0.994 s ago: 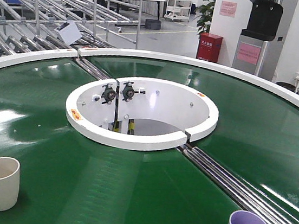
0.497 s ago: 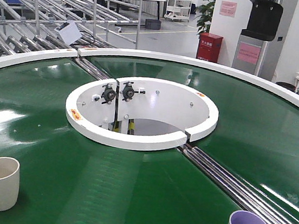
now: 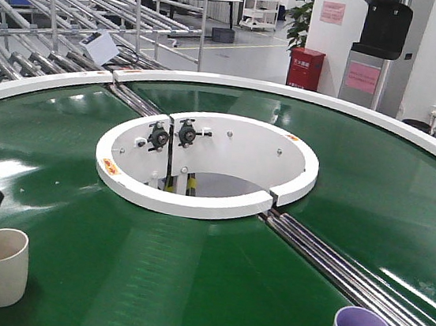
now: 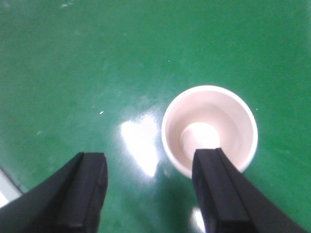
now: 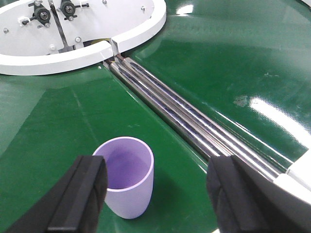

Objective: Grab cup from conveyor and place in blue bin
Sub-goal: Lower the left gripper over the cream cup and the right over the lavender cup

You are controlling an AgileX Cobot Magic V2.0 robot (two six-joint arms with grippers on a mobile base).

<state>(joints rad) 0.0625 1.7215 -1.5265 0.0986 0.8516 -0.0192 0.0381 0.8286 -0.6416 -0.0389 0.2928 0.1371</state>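
The left gripper (image 4: 153, 194) is hovering over the conveyor (image 3: 210, 289) by its near-left edge, fingers spread wide and holding nothing. The cream cup (image 4: 209, 130) is standing upright off-centre, lining up with one finger rather than with the gap between them. Descending on this line is risking a finger landing on the rim and tipping the cup. The right gripper (image 5: 160, 199) is likewise gaping empty by the near-right edge. The lilac cup (image 5: 124, 175) is sitting well clear of its fingers, near the steel rollers (image 5: 184, 116), so a nudge could be sending it toppling towards them. If the belt is running, both cups are drifting out of line. The blue bin is showing in no view.
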